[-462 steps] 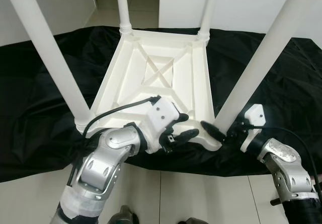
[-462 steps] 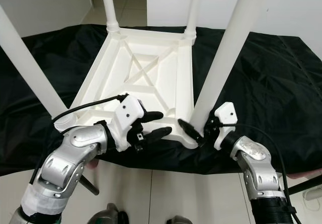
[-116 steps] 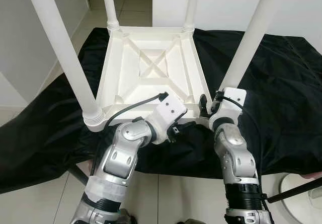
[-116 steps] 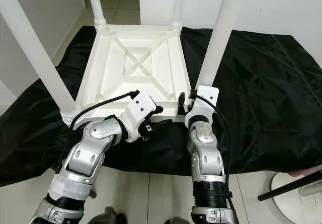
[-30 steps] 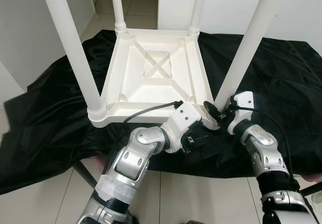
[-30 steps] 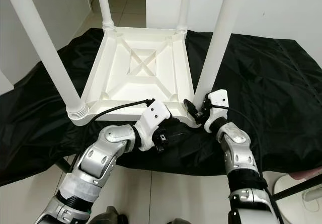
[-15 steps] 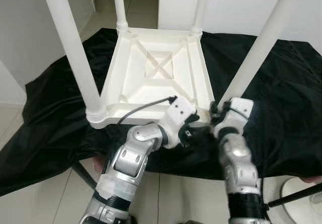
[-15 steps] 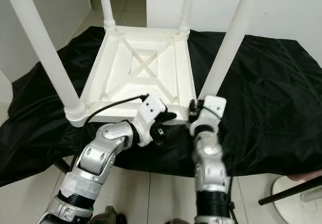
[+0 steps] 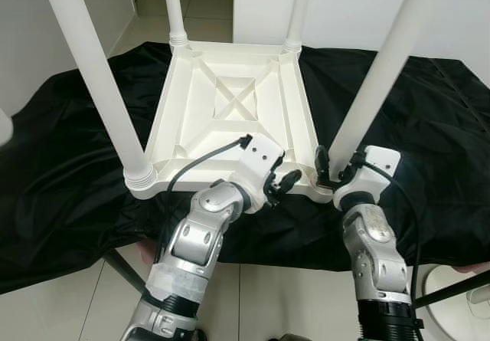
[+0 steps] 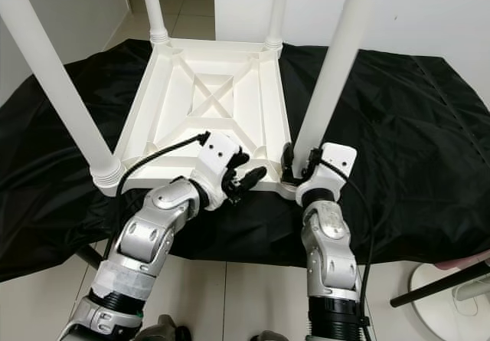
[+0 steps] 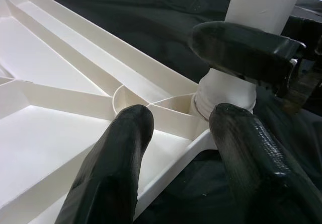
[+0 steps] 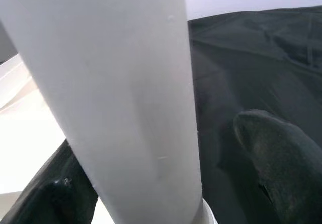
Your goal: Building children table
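Observation:
The white plastic table (image 9: 230, 103) lies upside down on a black cloth (image 9: 76, 172), its four legs pointing up. My right gripper (image 9: 333, 171) is at the foot of the near right leg (image 9: 375, 80). It is open, one finger (image 12: 45, 194) against the leg and the other finger (image 12: 282, 153) a little way off it. My left gripper (image 9: 285, 184) is open at the table's near rim, just left of that corner. Its two fingers (image 11: 115, 168) straddle the rim, pointing at the leg's socket (image 11: 226, 90).
The near left leg (image 9: 96, 80) rises steeply on the left and two far legs (image 9: 174, 11) stand at the back corners. Pale floor tiles (image 9: 253, 295) lie below the cloth's edge. A black rod (image 9: 452, 287) and a white round base (image 9: 459, 303) sit at the lower right.
The camera has shifted slightly. My right forearm, reaching in from the right earlier, now comes up straight below the leg. My left gripper has come down a little at the rim.

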Controlling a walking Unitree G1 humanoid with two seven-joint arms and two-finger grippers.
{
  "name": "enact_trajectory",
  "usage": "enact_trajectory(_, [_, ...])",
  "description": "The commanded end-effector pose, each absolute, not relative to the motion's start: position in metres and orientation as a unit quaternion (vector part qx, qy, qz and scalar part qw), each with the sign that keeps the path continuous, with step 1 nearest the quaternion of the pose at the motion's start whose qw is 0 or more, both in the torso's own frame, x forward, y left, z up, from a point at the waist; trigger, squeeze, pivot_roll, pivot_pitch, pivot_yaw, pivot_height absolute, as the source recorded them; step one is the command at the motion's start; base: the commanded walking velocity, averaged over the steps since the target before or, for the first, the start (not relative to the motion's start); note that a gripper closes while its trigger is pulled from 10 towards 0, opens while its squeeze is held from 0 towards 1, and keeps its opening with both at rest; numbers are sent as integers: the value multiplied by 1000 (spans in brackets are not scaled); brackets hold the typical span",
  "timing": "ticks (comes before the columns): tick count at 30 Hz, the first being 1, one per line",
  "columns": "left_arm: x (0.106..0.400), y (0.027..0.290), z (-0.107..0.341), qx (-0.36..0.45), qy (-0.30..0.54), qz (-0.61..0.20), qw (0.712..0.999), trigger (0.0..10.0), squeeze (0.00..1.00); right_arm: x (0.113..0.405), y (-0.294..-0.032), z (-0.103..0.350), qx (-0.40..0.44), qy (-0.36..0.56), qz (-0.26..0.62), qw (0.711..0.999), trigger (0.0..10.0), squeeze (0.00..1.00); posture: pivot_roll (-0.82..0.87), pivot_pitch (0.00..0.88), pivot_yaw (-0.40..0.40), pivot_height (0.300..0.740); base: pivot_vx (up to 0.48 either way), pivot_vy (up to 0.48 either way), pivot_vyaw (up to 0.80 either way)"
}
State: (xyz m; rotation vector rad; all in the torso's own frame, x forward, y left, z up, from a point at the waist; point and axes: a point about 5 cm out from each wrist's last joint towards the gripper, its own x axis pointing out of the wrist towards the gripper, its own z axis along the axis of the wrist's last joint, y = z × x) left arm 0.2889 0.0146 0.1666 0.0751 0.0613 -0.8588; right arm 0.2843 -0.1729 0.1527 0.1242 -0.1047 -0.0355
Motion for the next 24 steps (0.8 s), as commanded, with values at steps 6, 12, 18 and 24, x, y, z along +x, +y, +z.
enact_trajectory(6, [277,19,168,28,11,-455,890,10000,0,287,-198,155,8,-48,136,990,10000,0,-68,14,18,740,0,0,0])
enact_trajectory(12, [265,18,173,21,-4,-513,858,10000,0,287,-200,155,-13,-44,210,977,10000,0,-54,9,18,740,0,0,0])
enact_trajectory(18, [254,17,174,22,-8,-551,834,10000,0,293,-203,148,-52,-16,273,961,10000,0,-46,1,24,740,0,0,0])
enact_trajectory(24, [250,17,175,24,-3,-569,822,10000,0,305,-208,147,-73,-1,302,951,8863,0,-42,0,29,740,0,0,0])
